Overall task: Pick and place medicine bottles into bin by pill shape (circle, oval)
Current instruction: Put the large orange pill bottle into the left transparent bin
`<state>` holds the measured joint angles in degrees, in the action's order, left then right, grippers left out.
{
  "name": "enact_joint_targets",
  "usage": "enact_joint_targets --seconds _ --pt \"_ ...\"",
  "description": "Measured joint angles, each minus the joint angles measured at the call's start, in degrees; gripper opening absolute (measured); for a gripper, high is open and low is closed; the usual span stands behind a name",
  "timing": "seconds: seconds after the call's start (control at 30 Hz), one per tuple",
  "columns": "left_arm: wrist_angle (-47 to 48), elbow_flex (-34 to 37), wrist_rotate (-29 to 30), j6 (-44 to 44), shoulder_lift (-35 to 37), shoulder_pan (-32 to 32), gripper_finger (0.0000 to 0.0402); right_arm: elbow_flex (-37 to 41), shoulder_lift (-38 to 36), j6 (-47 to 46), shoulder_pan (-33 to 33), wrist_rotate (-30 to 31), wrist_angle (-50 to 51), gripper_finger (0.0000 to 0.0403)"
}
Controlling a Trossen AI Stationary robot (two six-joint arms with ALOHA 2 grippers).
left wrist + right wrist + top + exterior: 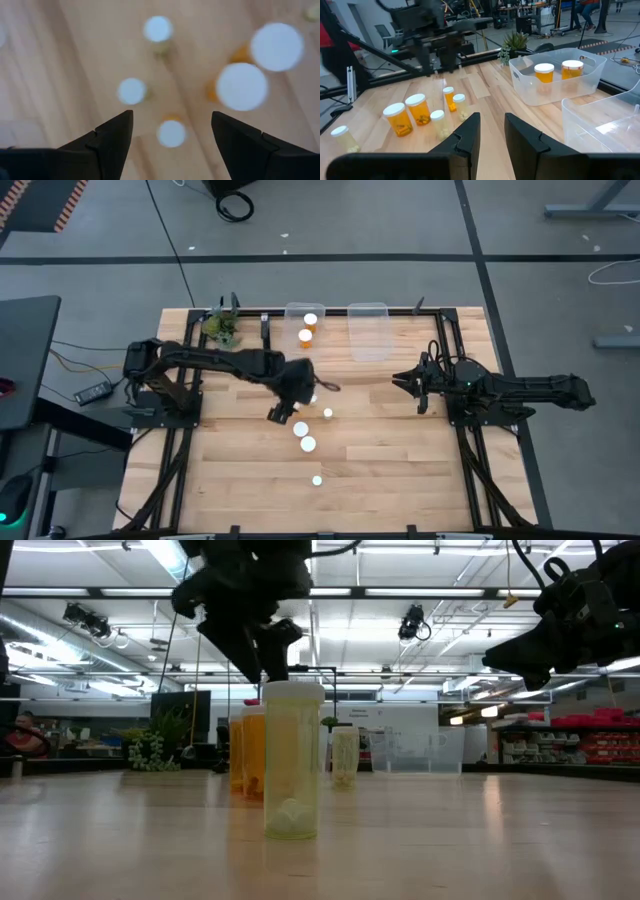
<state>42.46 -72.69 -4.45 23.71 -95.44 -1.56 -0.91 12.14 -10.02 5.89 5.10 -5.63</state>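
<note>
Several medicine bottles (308,444) with white caps stand upright on the wooden table near its middle. Some are orange and wider (417,111), some small and pale (437,122). Two more orange bottles (544,72) stand in the clear bin (292,310) at the far edge. My left gripper (283,410) hangs open above the cluster, pointing steeply down and touching nothing. In the left wrist view a small cap (171,133) shows below the gap between its fingers (172,117). My right gripper (398,378) waits level at the right, fingers nearly together, holding nothing.
A second clear bin (367,340) stands at the far edge, right of the first. A small green plant (222,328) sits at the far left corner. One pale bottle (317,480) stands apart toward the near edge. Bare wood lies on the near side of the table.
</note>
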Motion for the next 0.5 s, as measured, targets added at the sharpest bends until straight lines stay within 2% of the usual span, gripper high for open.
enact_joint_targets --seconds 0.27,0.5 --pt "4.1 0.0 0.1 -4.9 0.0 4.0 0.0279 0.0 0.0 0.0 0.0 0.0 0.0 0.0095" --pt "2.7 0.0 1.1 -6.6 -1.1 8.1 0.0279 0.0 0.0 0.0 0.0 0.0 0.0 0.0095"
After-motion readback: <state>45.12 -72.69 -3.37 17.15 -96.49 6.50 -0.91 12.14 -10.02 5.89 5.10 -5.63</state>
